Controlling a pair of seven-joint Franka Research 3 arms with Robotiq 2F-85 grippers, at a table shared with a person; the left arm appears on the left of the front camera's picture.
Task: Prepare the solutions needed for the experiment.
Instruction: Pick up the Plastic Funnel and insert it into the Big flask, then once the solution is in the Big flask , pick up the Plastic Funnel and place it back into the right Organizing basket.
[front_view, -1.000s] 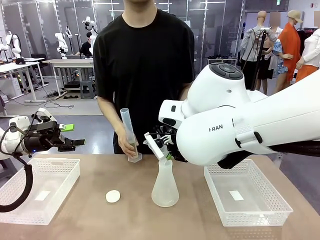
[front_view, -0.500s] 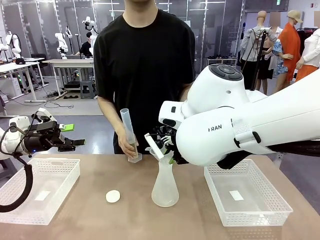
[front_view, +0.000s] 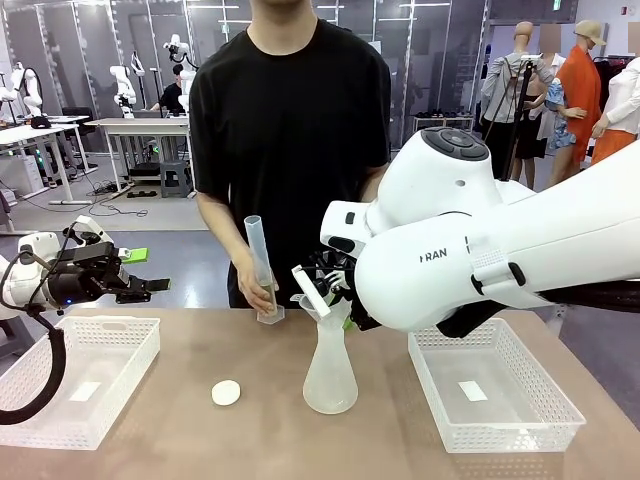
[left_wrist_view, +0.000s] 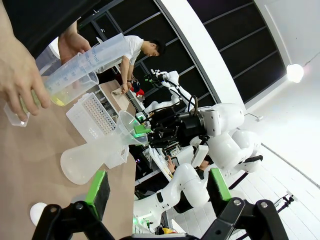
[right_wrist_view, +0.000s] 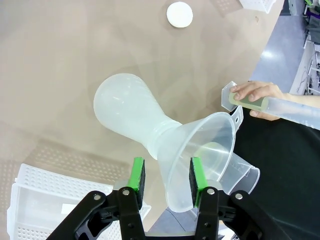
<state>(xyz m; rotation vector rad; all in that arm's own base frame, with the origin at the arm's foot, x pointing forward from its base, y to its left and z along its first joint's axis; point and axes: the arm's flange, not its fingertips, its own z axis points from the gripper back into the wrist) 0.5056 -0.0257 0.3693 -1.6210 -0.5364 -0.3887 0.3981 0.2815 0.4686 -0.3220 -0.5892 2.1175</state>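
A person's hand (front_view: 256, 292) holds a clear graduated cylinder (front_view: 258, 262) tilted at the table's far edge. A little pale yellow-green solution (front_view: 265, 293) (right_wrist_view: 247, 101) lies at its base. A frosted conical flask (front_view: 330, 375) (right_wrist_view: 125, 112) stands mid-table with a clear funnel (front_view: 312, 297) (right_wrist_view: 210, 145) in its neck. My right gripper (front_view: 335, 300) (right_wrist_view: 166, 177) is open, its green pads apart on either side of the funnel's rim. My left gripper (front_view: 150, 286) (left_wrist_view: 159, 185) hangs open and empty above the left basket, looking toward the flask (left_wrist_view: 82, 162).
A small white round disc (front_view: 226, 393) lies left of the flask. White mesh baskets stand at the left (front_view: 110, 322) and the right (front_view: 500, 335). A clear beaker (right_wrist_view: 244, 176) sits beyond the funnel near the person. My right arm's bulk hangs over the right basket.
My right gripper's jaws have parted from a shut grip at the funnel's rim. The funnel stays in the flask. The person's cylinder has barely shifted; the left arm is still.
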